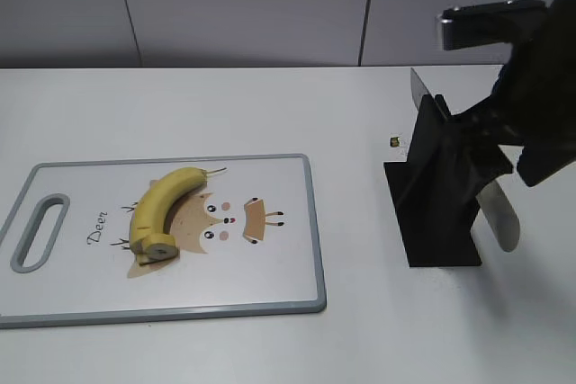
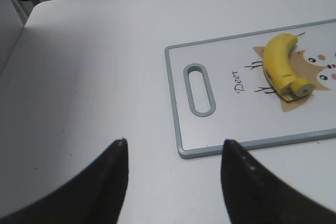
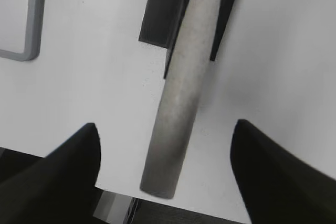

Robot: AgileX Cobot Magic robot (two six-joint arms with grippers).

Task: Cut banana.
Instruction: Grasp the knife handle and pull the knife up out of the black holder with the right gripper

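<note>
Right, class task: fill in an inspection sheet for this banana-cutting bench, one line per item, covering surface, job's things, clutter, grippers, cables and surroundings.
Surface: white table, bare apart from the items below.
Job's things: banana unpeeled, lying on the deer-print cutting board, cut end toward the camera; knife resting in the black knife stand, handle sticking out.
Clutter: one small dark speck beside the stand.
Grippers: left gripper open, over bare table near the board's handle slot; right gripper open, fingers either side of the knife handle, not closed.
Cables: nothing seen.
Surroundings: grey panelled wall.
</note>
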